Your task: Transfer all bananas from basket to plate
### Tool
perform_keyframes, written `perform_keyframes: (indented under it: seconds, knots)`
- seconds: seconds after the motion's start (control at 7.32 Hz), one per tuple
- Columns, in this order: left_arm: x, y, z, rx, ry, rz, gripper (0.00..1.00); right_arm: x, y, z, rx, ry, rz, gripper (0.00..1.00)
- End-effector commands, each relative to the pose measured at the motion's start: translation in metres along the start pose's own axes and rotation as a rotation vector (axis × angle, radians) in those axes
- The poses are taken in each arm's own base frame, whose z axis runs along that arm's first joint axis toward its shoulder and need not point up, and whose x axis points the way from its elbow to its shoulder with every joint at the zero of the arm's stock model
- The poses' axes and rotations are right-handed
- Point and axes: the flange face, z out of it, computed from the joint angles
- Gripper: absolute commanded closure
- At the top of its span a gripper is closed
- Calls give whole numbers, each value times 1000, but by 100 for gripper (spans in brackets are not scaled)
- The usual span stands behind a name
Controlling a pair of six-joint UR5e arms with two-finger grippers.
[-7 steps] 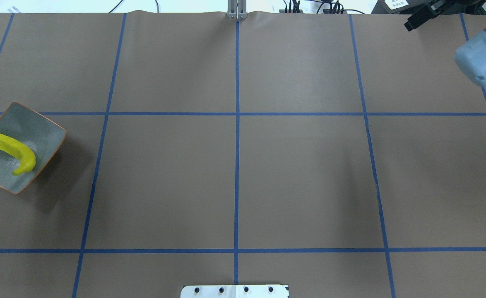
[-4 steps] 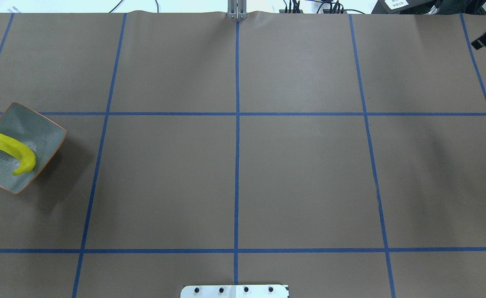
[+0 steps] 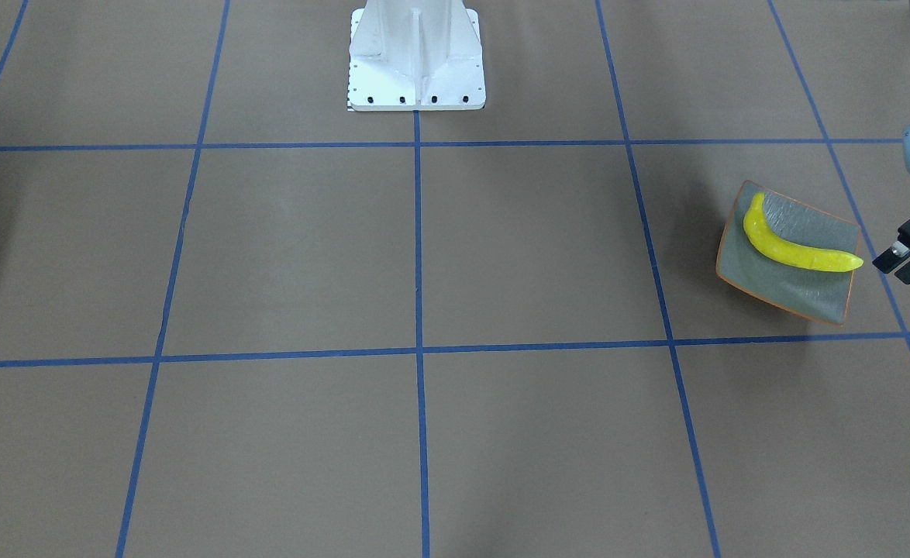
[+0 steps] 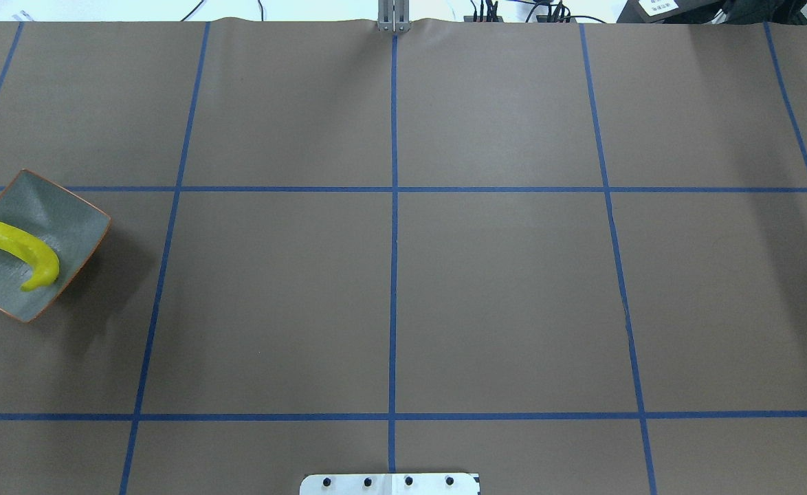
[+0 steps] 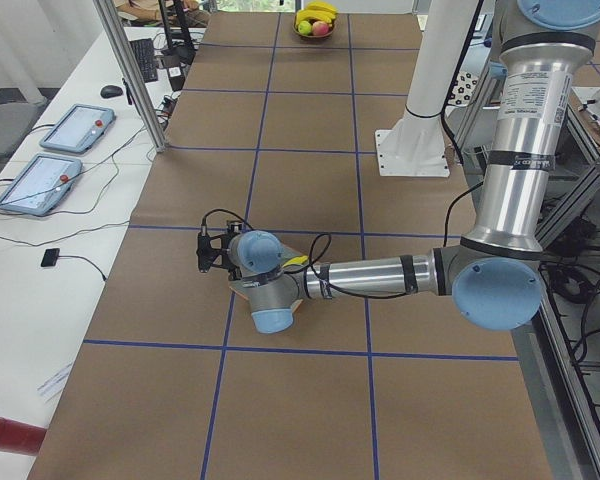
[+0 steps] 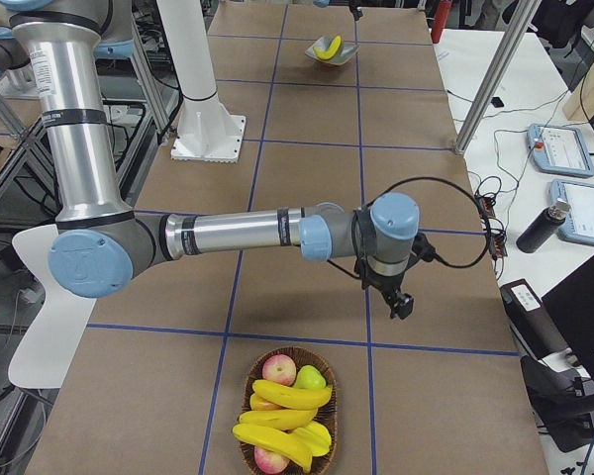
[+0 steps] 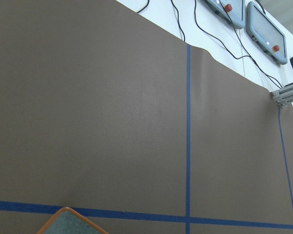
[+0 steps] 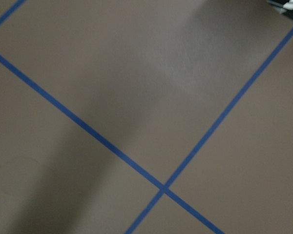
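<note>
My left gripper (image 3: 893, 267) hangs just beside the plate (image 3: 804, 298), at the edge that faces away from my base. Its two black fingers stand wide apart with nothing between them, so it is fully open. It touches neither the plate nor the fruit.

Directly next to this gripper lies one banana (image 3: 796, 252). It rests across the plate, and its thin tip reaches over the edge toward my fingers. Its thicker curved end is on the plate's far side from the gripper, toward my base. My left wrist camera catches only one orange-rimmed corner of the plate, at the bottom of the view.

My right gripper (image 6: 403, 305) points down over the brown table (image 4: 500, 289), well apart from the plate, at the other end. It shows only in the side view, so I cannot tell if its fingers are apart or closed.

Near this gripper, a little further toward the table end on my right, stands the woven basket (image 6: 252, 416). In it lie three bananas (image 6: 292, 396), one across the middle and two below it, together with apples (image 6: 277, 369), red ones and a green one.

Further from both grippers, blue tape lines (image 4: 393, 275) divide the table into squares. My white pedestal (image 3: 416, 54) stands at the table's middle, on my side. Beyond the opposite table edge, past my left gripper, lie two teach pendants (image 7: 266, 31) with their cables.
</note>
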Motion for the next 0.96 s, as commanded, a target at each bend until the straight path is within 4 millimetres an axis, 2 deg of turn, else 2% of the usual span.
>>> perform_keyframes:
  seconds: [0.0, 0.41, 0.55, 0.82]
  knots:
    - [4, 0, -1, 3, 7, 11, 0, 15, 81, 50, -54, -6, -33, 0]
    - [14, 0, -3, 6, 19, 25, 0, -1, 152, 82, -123, 5, 64, 1]
    - [15, 1, -5, 9, 22, 29, 0, -2, 161, 86, -136, 23, 138, 1]
    - [17, 5, -9, 11, 26, 34, 0, 1, 173, 90, -185, 63, 155, 1]
